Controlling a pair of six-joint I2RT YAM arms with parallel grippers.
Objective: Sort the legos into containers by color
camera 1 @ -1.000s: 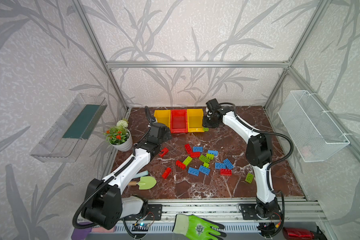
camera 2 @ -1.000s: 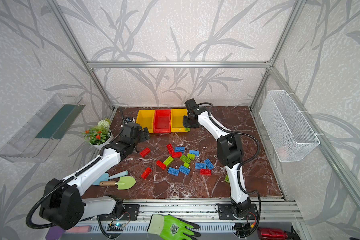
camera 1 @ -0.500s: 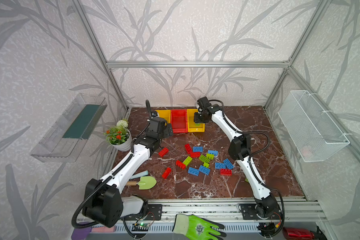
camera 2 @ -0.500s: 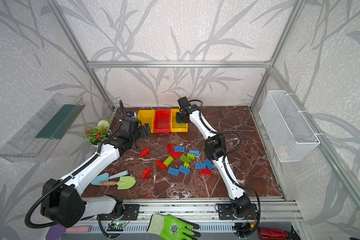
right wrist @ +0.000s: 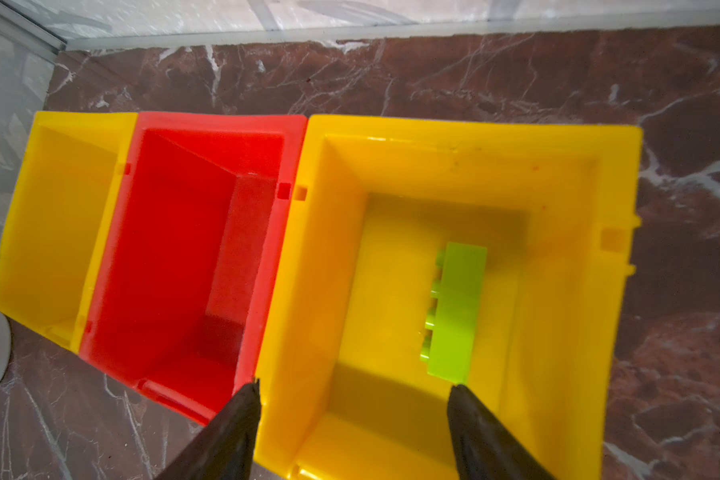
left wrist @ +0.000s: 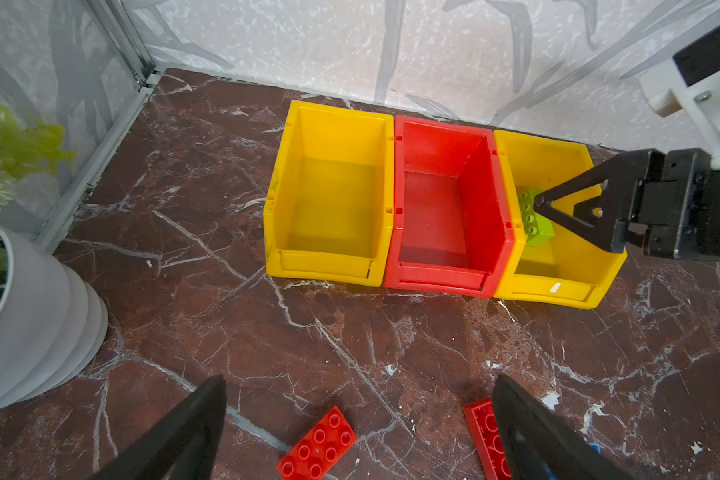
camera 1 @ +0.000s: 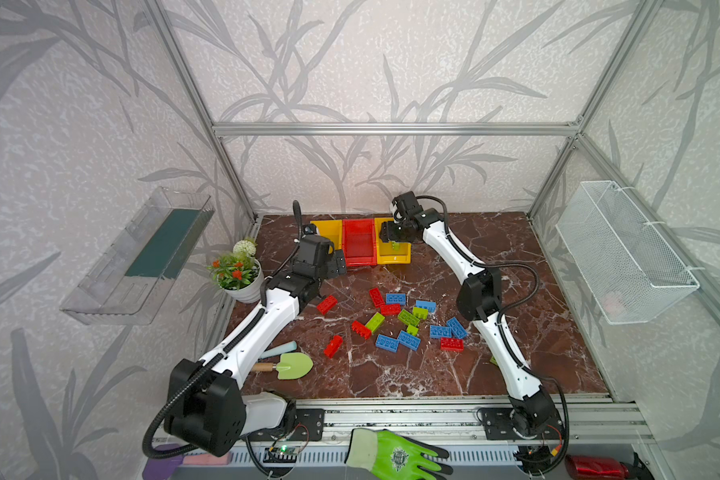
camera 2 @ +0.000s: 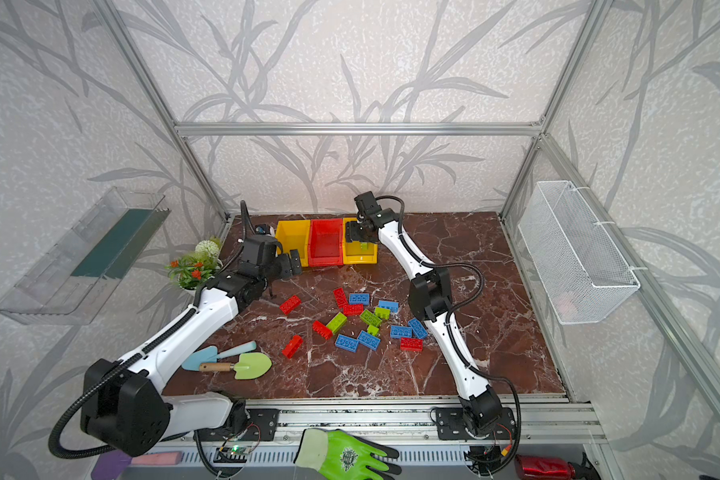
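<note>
Inside the yellow bin (right wrist: 474, 133), a green lego (right wrist: 458, 307) sits free below the right end effector (right wrist: 352, 386), jaws parted.

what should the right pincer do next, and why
Likely lift the right pincer up and away from the yellow bin, back toward the pile. Its jaws stand apart, the green brick sits free inside the bin, and other green bricks wait on the table.
</note>
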